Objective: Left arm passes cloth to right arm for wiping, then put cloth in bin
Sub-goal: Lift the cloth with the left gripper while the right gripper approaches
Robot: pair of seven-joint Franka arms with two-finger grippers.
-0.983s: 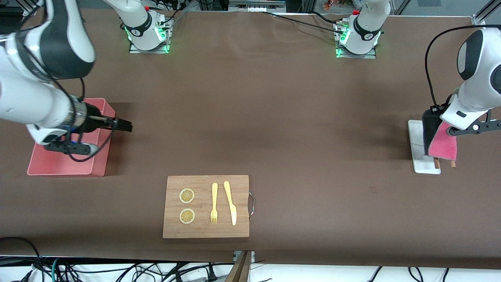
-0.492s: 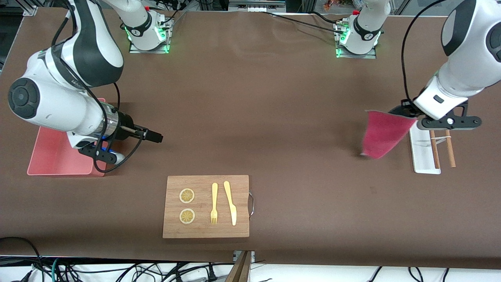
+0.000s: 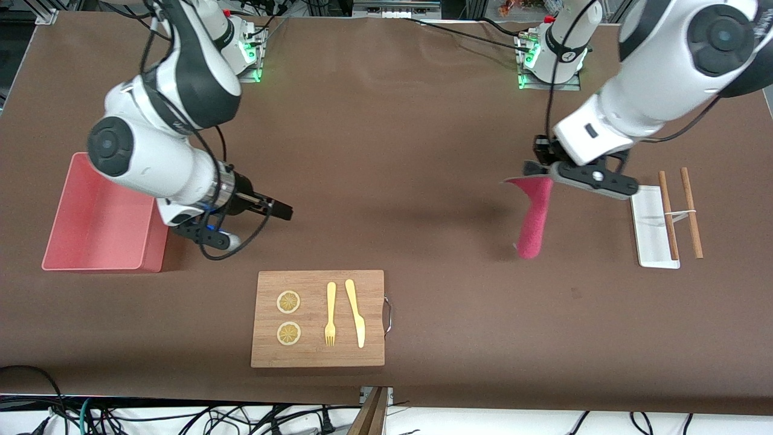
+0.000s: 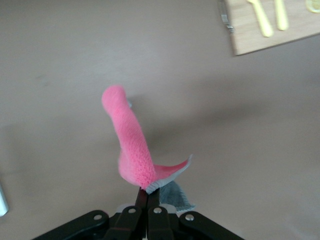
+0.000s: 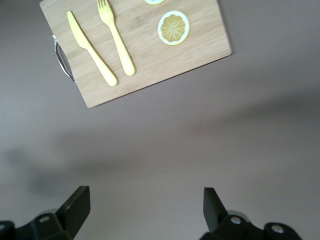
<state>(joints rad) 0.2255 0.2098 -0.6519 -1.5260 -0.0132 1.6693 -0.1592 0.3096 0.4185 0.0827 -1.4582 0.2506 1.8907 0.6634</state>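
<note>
Fingers of the left gripper (image 4: pixel 148 197) are pinching the cloth (image 3: pixel 534 219) by 1 corner; right gripper (image 5: pixel 145 205), spread wide over bare table, should be closing on the hanging end.

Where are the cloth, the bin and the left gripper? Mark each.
cloth (image 3: pixel 531 220): front view, middle of the hanging magenta strip.
bin (image 3: pixel 59 202): front view, pink wall at the right arm's end of the table.
left gripper (image 4: pixel 148 196): left wrist view, fingertips pinched on the cloth's edge.
</note>
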